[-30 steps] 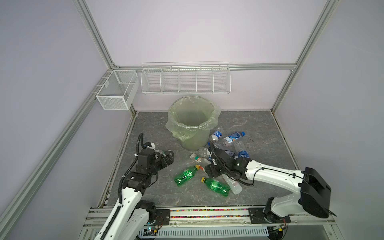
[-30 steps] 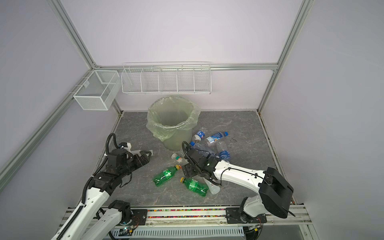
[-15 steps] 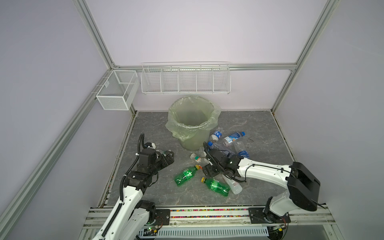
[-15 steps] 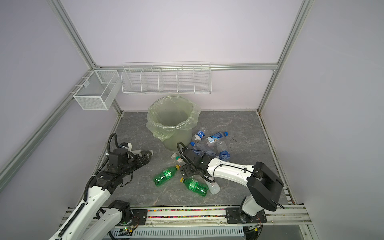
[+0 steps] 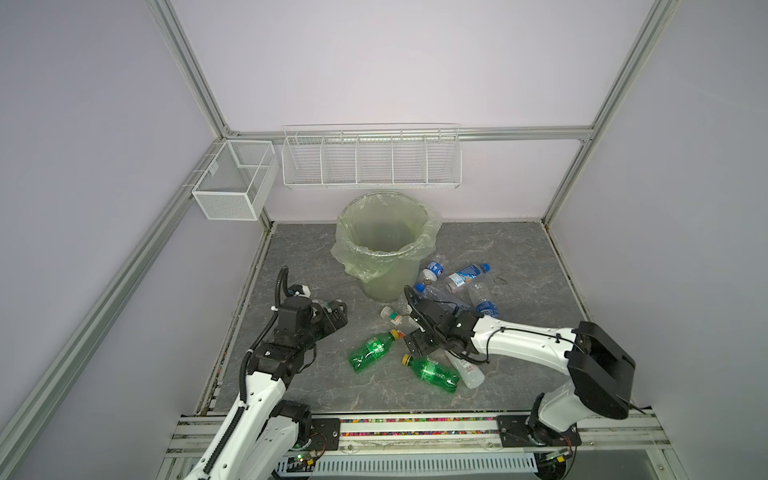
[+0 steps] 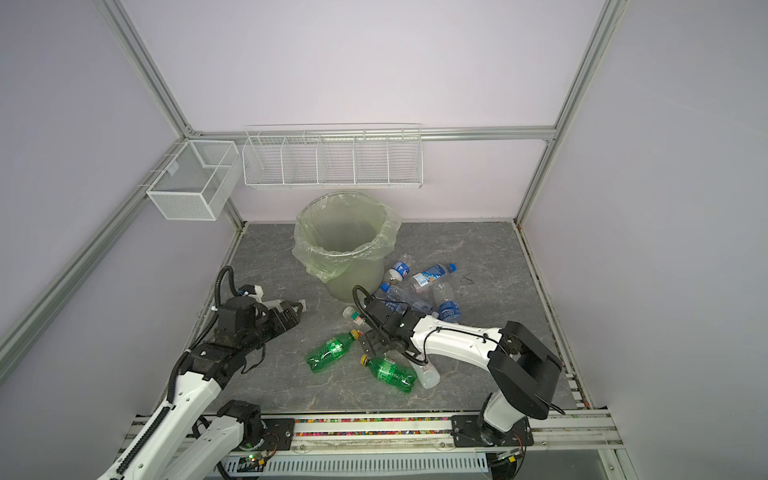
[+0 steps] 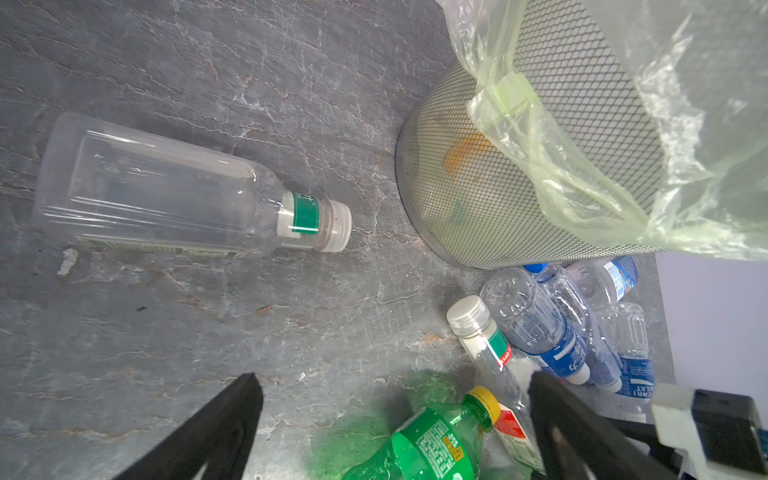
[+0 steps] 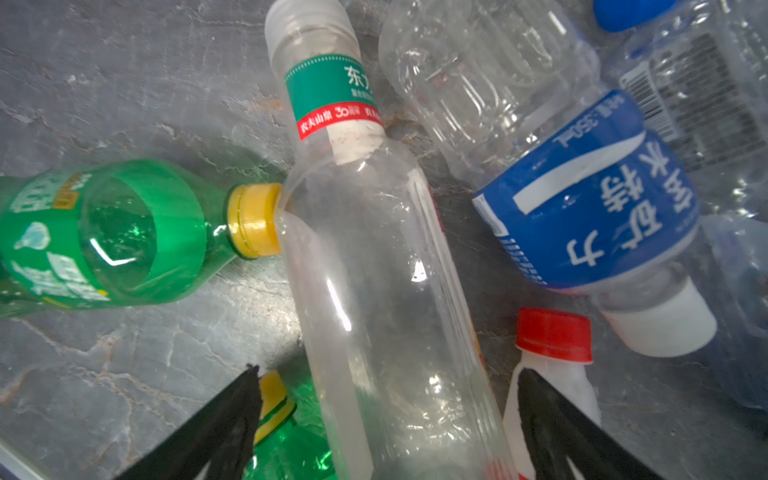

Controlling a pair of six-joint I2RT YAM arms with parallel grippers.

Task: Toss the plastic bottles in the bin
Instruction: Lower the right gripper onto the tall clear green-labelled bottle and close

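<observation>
The bin (image 5: pixel 388 278), pale green with a bag folded over its rim, stands at the back middle in both top views. Plastic bottles lie on the floor in front of it and to its right: two green ones (image 5: pixel 371 351) (image 5: pixel 432 374) and several blue-labelled ones (image 5: pixel 467 272). My right gripper (image 8: pixel 386 372) is open low over the pile, its jaws on either side of a clear bottle (image 8: pixel 374 270) with a green and red neck label. A red-capped bottle (image 8: pixel 552 336) lies beside one finger. My left gripper (image 7: pixel 392 378) is open and empty above the floor, with another clear bottle (image 7: pixel 166 199) lying ahead of it.
A long white wire basket (image 5: pixel 370 162) hangs on the back wall and a smaller mesh one (image 5: pixel 232 187) on the left wall. The bin's mesh wall (image 7: pixel 540 166) is close to the left gripper. A metal rail (image 5: pixel 415 428) runs along the front edge.
The right gripper's jaws have opened wider over the clear bottle, and that arm's elbow has swung left. The left arm has not moved.
</observation>
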